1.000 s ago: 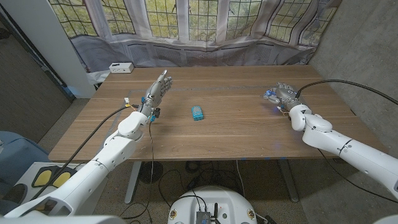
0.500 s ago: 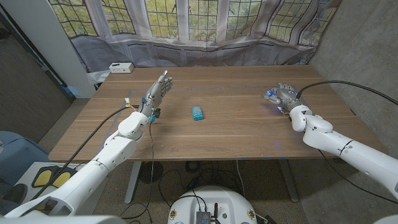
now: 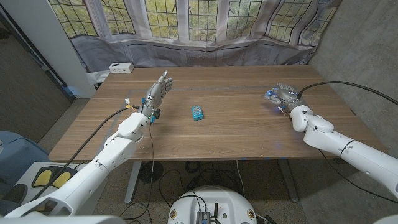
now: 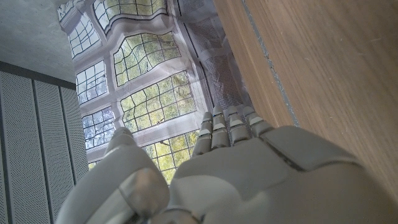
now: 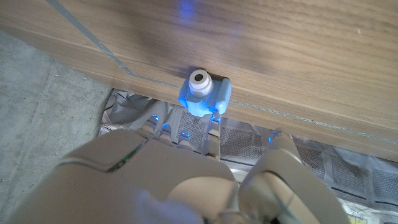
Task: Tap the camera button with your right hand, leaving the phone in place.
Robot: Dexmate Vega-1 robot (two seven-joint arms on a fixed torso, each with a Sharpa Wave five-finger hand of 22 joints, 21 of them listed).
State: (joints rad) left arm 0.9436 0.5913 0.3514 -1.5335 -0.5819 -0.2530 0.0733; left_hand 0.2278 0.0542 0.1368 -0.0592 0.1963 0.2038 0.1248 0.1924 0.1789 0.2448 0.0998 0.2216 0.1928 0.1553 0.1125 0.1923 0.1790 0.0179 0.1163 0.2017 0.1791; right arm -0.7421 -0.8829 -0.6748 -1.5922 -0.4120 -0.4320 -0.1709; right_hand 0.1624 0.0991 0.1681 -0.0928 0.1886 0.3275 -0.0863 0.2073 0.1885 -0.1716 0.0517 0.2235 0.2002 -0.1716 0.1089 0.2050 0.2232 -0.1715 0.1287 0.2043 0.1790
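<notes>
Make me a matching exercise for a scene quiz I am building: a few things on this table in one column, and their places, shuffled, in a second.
Things:
1. phone
2. left hand
3. right hand
4. white box

Places:
A. far left corner of the table
B. near the table's right side, fingers open
C. lying near the middle of the table
D. raised over the table's left part, fingers straight

Pairs: 1-C, 2-D, 3-B, 4-A
</notes>
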